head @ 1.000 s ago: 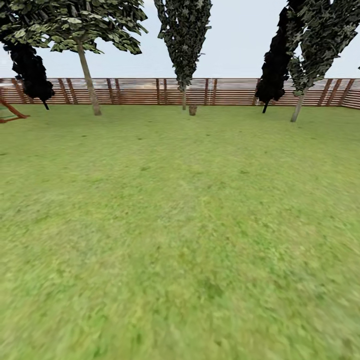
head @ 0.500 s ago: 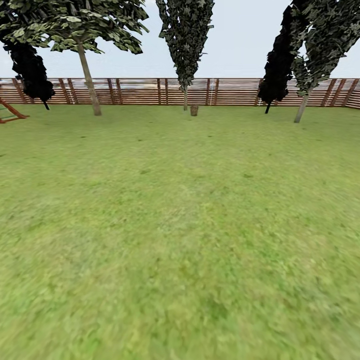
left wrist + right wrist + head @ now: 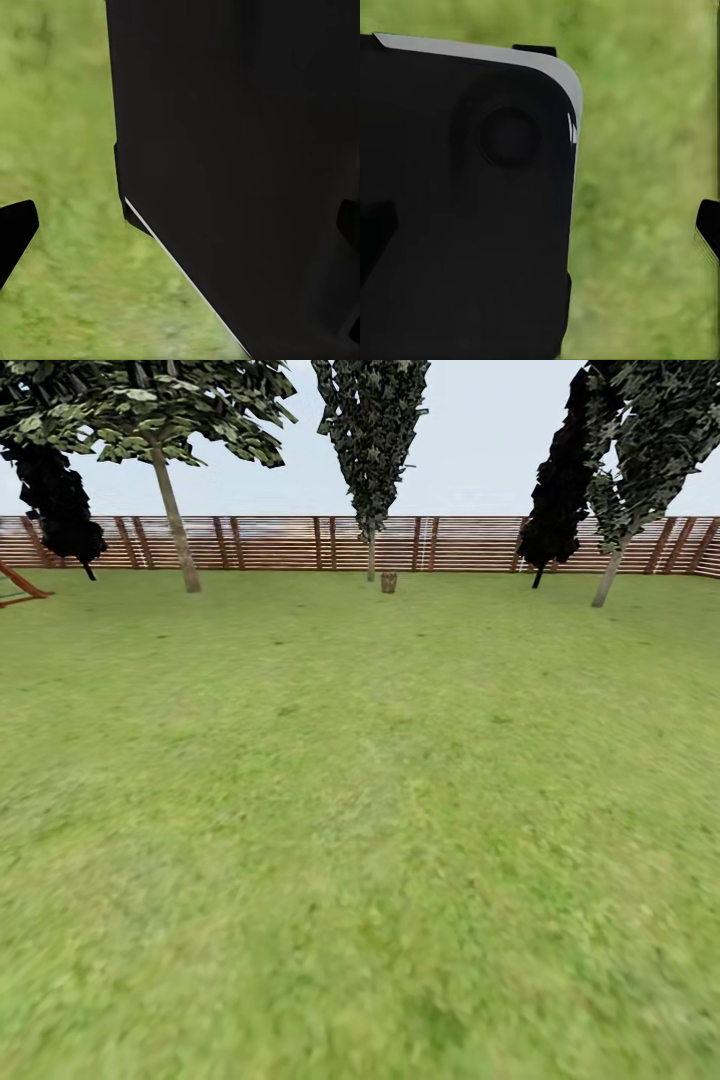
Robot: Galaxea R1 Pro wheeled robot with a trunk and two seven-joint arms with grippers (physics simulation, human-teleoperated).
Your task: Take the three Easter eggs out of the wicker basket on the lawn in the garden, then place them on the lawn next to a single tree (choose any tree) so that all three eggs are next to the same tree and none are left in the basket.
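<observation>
Far across the lawn (image 3: pixel 360 810), the small tan wicker basket (image 3: pixel 388 582) stands on the grass just in front of the fence. It is too small to tell whether the eggs are inside. A pale-trunked tree (image 3: pixel 371 555) rises right beside it; two more stand at the left (image 3: pixel 175 520) and the right (image 3: pixel 605 578). In the left wrist view my left gripper (image 3: pixel 180 229) is open, its dark fingertips (image 3: pixel 15 232) far apart over grass and a black part of my body. My right gripper (image 3: pixel 540 232) is open too, one fingertip (image 3: pixel 709 229) at the frame's edge.
A brown slat fence (image 3: pixel 470 543) closes the far side of the garden. Black conifer-like trees stand at the far left (image 3: pixel 60 510) and right (image 3: pixel 555 490). A red wooden frame (image 3: pixel 20 588) shows at the left edge. Open grass stretches between me and the basket.
The whole head view has shifted a little, as the camera moves slowly over the grass; basket and trees sit slightly further right. The basket stays far off.
</observation>
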